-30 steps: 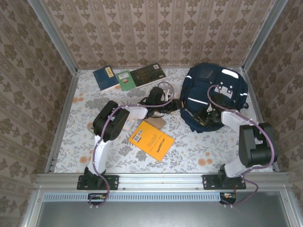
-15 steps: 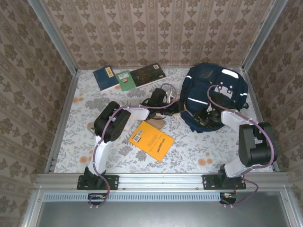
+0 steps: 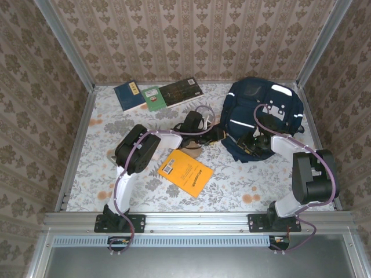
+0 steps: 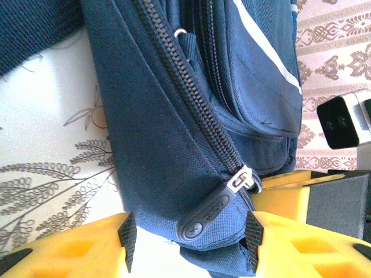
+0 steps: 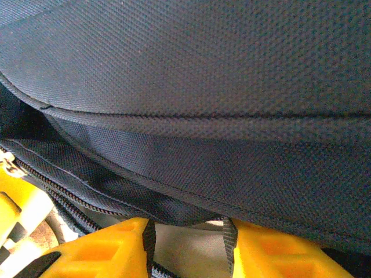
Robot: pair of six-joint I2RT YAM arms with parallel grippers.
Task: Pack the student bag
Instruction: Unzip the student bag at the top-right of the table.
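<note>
The student bag [image 3: 264, 113], navy with white stripes, lies at the back right of the table. My left gripper [image 3: 219, 134] has reached its near-left corner. In the left wrist view that gripper [image 4: 189, 237] is open, and its jaws straddle the bag's corner [image 4: 174, 133], where a dark zip pull [image 4: 210, 213] lies between the pads. My right gripper [image 3: 250, 143] is at the bag's near edge. Up close, the right gripper [image 5: 188, 237] is open, the bag's fabric edge [image 5: 185, 202] crosses its fingertips, and a pale surface shows in the gap.
An orange book [image 3: 185, 172] lies mid-table in front of the left arm. Three books, blue [image 3: 129, 94], green [image 3: 153, 97] and dark [image 3: 181, 91], lie along the back wall. A metal frame [image 3: 75, 145] fences the flowered tabletop on both sides.
My left gripper has moved slightly nearer, up to the bag's corner. The right arm and the bag have stayed put.
</note>
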